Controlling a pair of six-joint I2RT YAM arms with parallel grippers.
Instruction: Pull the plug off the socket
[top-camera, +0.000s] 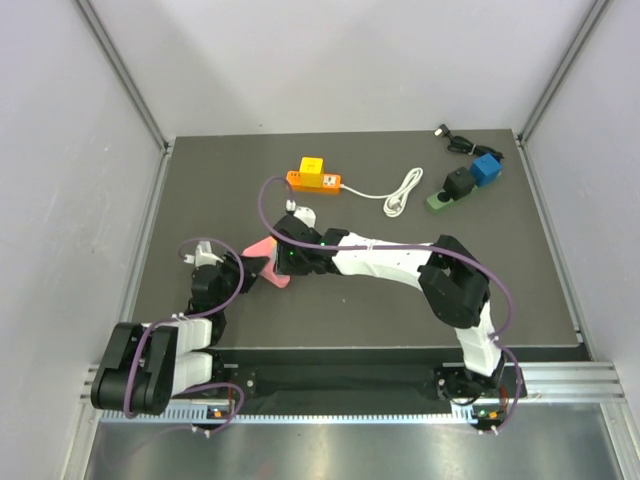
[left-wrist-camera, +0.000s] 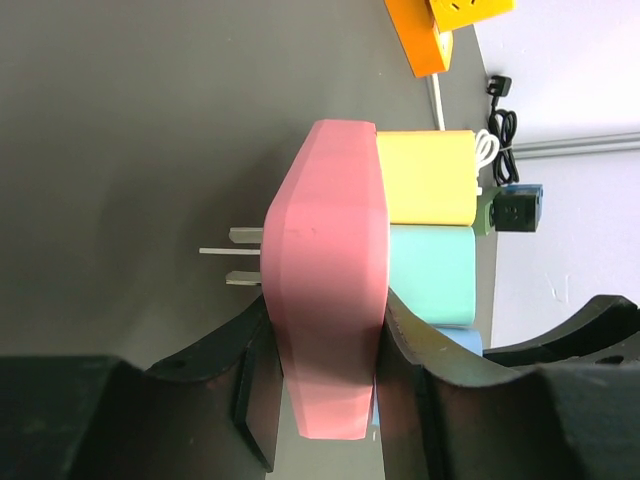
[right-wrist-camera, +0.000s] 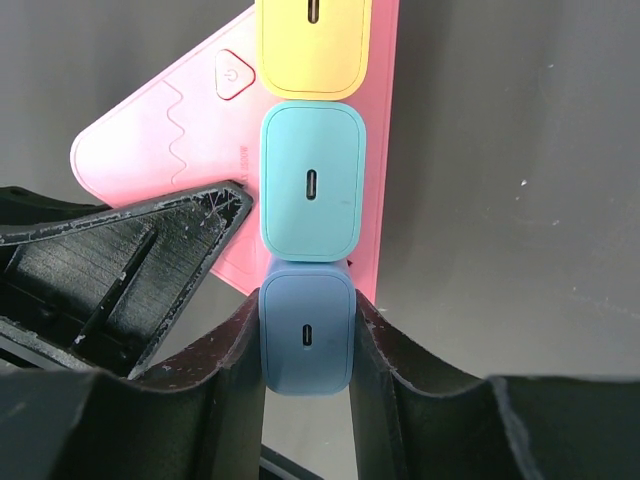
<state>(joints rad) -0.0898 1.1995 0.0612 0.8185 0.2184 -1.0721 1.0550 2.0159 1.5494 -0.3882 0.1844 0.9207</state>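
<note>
Right gripper (right-wrist-camera: 306, 362) clamped on blue charger plug (right-wrist-camera: 306, 320), one finger on each flank, USB port facing wrist camera. Beyond fingertips, same row: teal charger (right-wrist-camera: 312, 180), then yellow charger (right-wrist-camera: 313, 40). All three sit against face of pink socket block (right-wrist-camera: 160, 150) (power button beside yellow charger). Left gripper (left-wrist-camera: 328, 350) closed across pink block's thickness, gripping end nearest its wrist. Metal prongs (left-wrist-camera: 238, 255) jut from block's side opposite chargers. Orange power strip (top-camera: 313, 180) well beyond both hands on dark table (top-camera: 520, 260).
</note>
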